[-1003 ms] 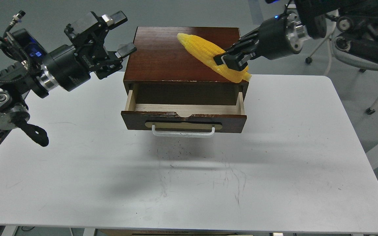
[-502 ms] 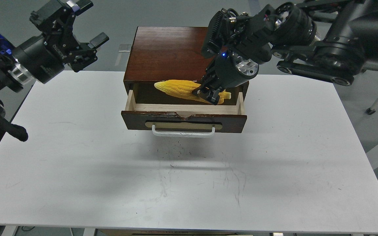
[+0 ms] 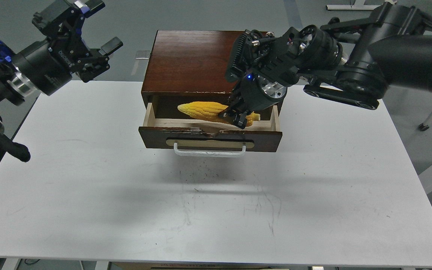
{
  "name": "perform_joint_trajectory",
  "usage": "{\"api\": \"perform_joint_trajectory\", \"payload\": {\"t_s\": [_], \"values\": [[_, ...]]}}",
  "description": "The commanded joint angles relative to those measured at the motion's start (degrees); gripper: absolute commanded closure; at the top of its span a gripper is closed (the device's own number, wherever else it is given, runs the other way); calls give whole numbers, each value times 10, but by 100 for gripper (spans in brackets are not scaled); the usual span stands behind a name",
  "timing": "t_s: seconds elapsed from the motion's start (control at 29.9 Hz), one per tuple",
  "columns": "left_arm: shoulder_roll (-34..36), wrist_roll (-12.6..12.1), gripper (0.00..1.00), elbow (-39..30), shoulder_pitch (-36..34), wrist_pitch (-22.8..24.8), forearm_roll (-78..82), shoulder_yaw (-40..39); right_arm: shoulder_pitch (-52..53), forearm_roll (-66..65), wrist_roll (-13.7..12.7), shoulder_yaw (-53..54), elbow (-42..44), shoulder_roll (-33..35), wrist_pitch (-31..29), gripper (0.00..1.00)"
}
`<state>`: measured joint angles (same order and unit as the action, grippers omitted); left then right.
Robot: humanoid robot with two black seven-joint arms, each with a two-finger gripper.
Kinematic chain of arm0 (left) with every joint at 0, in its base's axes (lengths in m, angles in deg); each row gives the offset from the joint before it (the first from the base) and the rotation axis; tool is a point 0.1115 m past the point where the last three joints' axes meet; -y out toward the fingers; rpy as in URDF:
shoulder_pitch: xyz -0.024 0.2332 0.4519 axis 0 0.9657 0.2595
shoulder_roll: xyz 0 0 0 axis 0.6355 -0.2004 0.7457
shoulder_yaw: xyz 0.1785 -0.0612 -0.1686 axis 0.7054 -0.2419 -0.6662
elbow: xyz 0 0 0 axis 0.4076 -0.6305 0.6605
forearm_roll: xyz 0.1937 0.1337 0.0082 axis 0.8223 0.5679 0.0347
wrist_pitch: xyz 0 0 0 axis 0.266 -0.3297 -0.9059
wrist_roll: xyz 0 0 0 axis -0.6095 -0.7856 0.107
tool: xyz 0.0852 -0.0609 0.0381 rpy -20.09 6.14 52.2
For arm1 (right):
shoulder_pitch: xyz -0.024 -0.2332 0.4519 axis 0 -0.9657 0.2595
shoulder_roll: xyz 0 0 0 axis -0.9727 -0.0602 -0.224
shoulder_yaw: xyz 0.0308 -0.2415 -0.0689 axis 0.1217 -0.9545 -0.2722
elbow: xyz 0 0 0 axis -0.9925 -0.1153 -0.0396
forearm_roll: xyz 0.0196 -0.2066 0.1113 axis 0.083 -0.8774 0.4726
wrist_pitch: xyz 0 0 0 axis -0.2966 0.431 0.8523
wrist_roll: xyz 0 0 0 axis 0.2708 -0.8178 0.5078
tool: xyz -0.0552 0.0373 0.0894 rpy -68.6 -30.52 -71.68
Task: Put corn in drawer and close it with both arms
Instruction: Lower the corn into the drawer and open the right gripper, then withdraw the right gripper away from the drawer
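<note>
Corn cob (image 3: 204,111) — bright yellow, kernelled, tapered end pointing toward the left wall of the drawer. It lies lengthwise across the open drawer, over the pale wood interior; whether it rests on the drawer floor or hangs just above it cannot be told.

Right gripper (image 3: 235,117) — black, pointing down into the drawer from above the cabinet's front right corner, its fingers opening around the thick end of the cob. A blue light shows on the wrist housing above it.

Drawer (image 3: 210,139) — dark brown front with a chipped top edge, pulled out from the cabinet. White bar handle (image 3: 209,151) on a brass-coloured oval plate, untouched.

Cabinet (image 3: 189,63) — dark brown wood, polished top bare, standing at the far middle of the table.

Left gripper (image 3: 105,26) — black, held in the air well to the left of the cabinet and apart from it, fingers spread wide with nothing between them.

Table (image 3: 313,195) — white top with faint dark scuff marks in front of the drawer.
</note>
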<state>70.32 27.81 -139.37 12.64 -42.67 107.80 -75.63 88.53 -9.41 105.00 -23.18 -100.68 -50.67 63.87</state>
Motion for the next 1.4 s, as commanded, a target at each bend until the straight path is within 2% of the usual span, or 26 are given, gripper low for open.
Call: {"api": "perform_joint_trajectory", "payload": {"t_s": [0.0, 0.07, 0.1, 0.17, 0.27, 0.57, 0.8, 0.94, 1.0, 1.1, 1.27, 1.34, 1.37], "values": [[0, 1, 0, -1, 0, 0, 0, 1, -1, 2, 0, 1, 0, 2, 9, 29], [0, 0, 0, -1, 0, 0, 0, 2, 0, 7, 0, 3, -4, 3, 11, 22], [0, 0, 0, -1, 0, 0, 0, 2, 0, 7, 0, 3, -4, 3, 11, 22], [1, 0, 0, 0, -1, 0, 0, 2, 1, 11, 0, 7, -7, 7, 12, 10], [1, 0, 0, 0, 0, 0, 0, 1, 8, 38, 0, 32, -21, 30, 11, 4], [-5, 0, 0, 0, 0, 0, 1, 3, 57, 129, 0, 56, -63, 131, 9, 1], [-5, 0, 0, -3, 0, 0, 3, 3, 30, 264, 0, 108, -55, 238, 8, 1], [-8, 1, 0, -6, 0, 0, 9, 4, -55, 453, 0, 126, -48, 303, 12, 1], [-9, 1, 0, -8, 0, 0, 10, 5, -93, 502, 0, 141, -47, 318, 12, 1], [-7, 4, 0, -11, 0, 0, 17, 22, -195, 597, 0, 216, -46, 348, 13, 1], [-9, 8, 0, -29, 0, 0, 64, 25, -348, 689, 0, 337, -24, 357, 12, 1], [-11, 15, 0, -46, 0, 0, 97, 26, -408, 736, 0, 385, -2, 350, 9, 1], [-13, 27, 0, -58, 0, 0, 124, 25, -442, 763, 0, 411, 14, 348, 9, 1]]}}
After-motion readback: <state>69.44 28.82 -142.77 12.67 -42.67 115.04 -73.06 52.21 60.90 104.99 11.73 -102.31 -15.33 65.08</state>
